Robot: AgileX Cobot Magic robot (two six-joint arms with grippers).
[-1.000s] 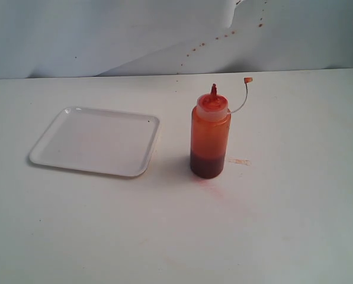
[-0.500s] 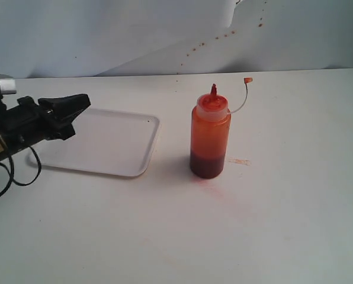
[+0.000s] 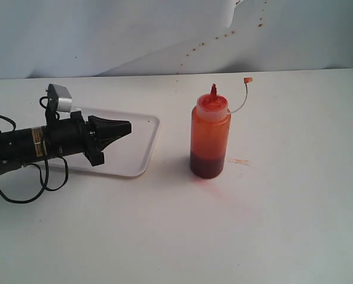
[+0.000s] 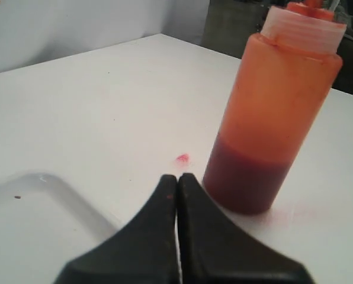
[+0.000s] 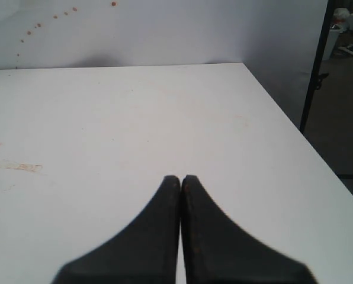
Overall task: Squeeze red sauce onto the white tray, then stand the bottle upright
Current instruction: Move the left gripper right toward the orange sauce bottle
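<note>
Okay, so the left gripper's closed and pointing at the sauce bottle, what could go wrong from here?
The left gripper is shut; unless it opens first, it could knock the upright squeeze bottle over. The tethered cap is off the nozzle, so a tip could spill red sauce onto the table. The sauce sits only at the bottom, so squeezing may sputter beyond the white tray.

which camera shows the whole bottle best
The exterior view: the bottle stands fully in frame, with nozzle, tethered cap and red sauce all visible. The left wrist view shows it close but crops the nozzle tip. The right wrist view does not clearly show it.
</note>
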